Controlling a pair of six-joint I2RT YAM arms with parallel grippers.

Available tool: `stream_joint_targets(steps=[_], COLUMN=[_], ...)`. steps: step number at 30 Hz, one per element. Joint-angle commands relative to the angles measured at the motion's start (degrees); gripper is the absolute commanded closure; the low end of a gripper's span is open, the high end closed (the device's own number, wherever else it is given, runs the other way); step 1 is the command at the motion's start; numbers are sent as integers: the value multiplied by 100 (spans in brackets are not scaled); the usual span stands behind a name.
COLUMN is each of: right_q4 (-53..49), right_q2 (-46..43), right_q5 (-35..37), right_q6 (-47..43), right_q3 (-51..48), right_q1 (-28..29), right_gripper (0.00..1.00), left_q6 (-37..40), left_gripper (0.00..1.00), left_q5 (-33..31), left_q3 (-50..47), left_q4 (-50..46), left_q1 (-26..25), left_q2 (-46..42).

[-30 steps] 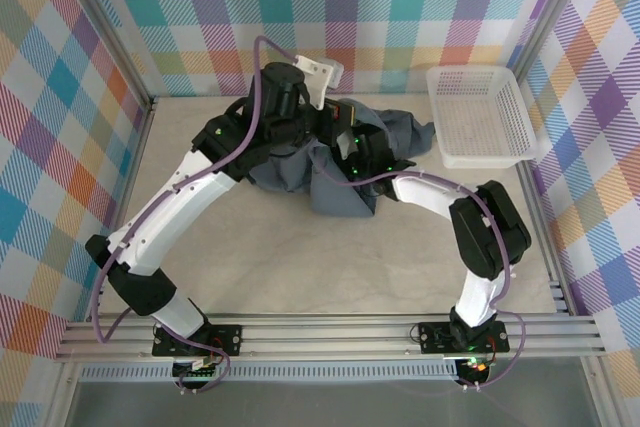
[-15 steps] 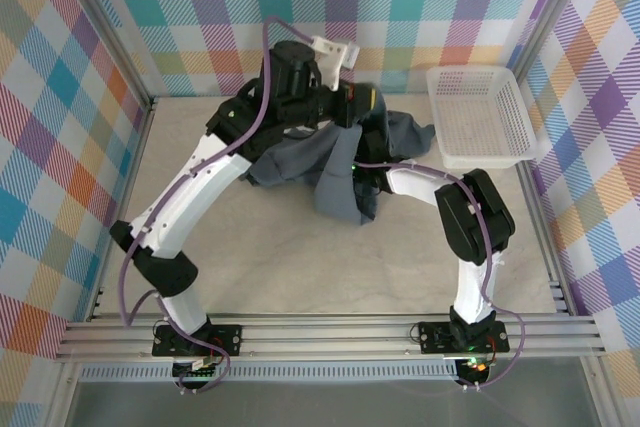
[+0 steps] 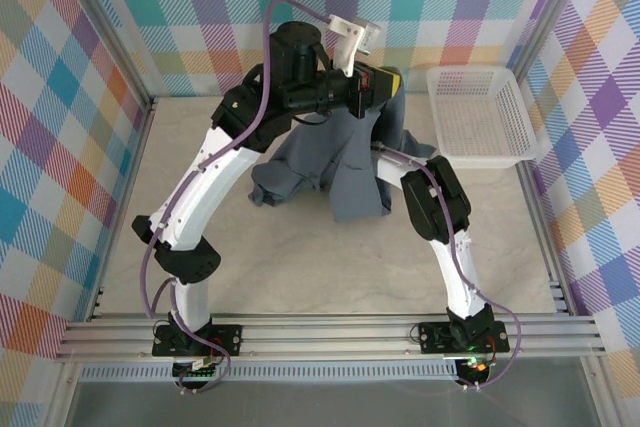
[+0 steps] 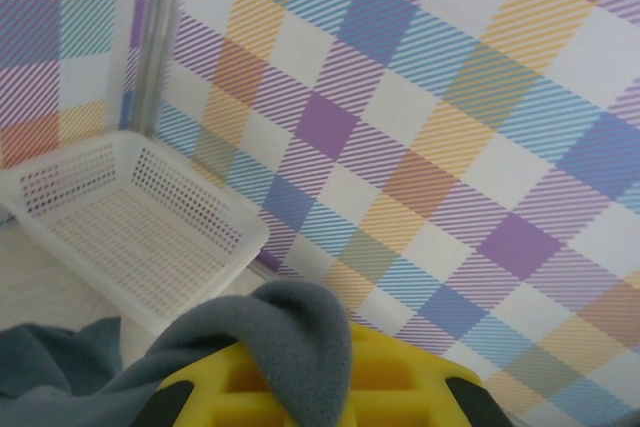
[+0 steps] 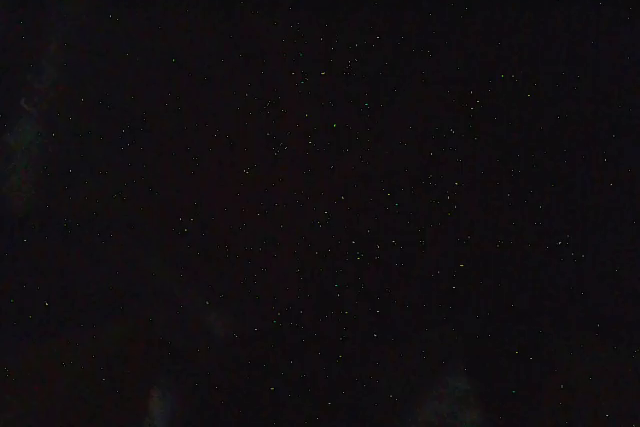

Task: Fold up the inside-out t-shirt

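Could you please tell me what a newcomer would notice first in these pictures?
The grey t-shirt hangs bunched from the left claw, high near the back wall. The right arm reaches under its folds. A white basket sits empty at the back right corner.

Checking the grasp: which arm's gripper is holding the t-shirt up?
The left gripper: raised near the back wall, grey t-shirt hanging from its yellow fingers. The right arm reaches low under it.
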Motion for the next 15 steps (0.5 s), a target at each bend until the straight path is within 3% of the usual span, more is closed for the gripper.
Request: stream_joint_targets(steps=[1, 6, 9, 10, 12, 15], right_q4=[-1388, -2860, -3007, -2942, -2616, -2136], right_q2=[319, 1209, 1472, 1454, 1232, 578], right_q5=[268, 772, 882, 841, 463, 89], right_q6=[-653, -1004, -1004, -998, -1010, -986], right_q3=[344, 1346, 1344, 1244, 938, 457], right_q1=[65, 254, 422, 465, 482, 461], right_gripper=[4, 2, 10, 20, 49, 98], left_q6=[589, 1159, 1459, 1564, 1672, 1585], left_gripper=[100, 100, 100, 100, 100, 100], left_q5=[206, -6, -319, -482, -1086, -2877], left_q3=[224, 220, 160, 59, -271, -585], left_q4=[-2, -227, -415, -456, -430, -515], left_q1=[-163, -314, -360, -369, -369, -241], left_q2=[-345, -486, -607, -677, -856, -920])
